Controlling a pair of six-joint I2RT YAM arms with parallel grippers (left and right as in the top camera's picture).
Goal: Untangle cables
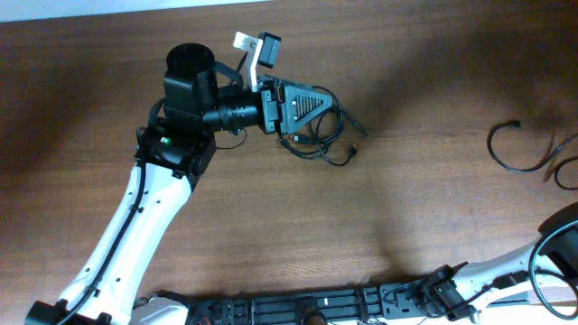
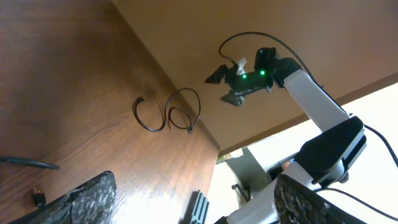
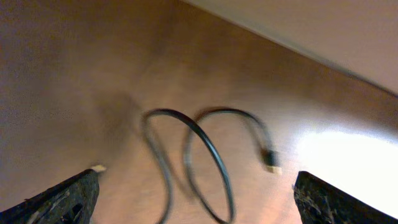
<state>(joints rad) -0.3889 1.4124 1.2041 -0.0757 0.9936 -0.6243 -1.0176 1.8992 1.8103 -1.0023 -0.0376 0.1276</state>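
Left gripper fingers spread wide, nothing between them, set over small bundle of thin black cords mid-table; contact unclear. Right gripper equally wide, hovers above loose thin black cord loop with small plug end. Brown wooden table beneath.

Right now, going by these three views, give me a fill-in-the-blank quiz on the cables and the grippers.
1. The tangled bundle under the left gripper is ____ in colour.
2. In the overhead view, the loose cables lie near the table's ____ edge.
3. The right gripper, like the left, has its jaws ____.
Missing words: black, right, open.
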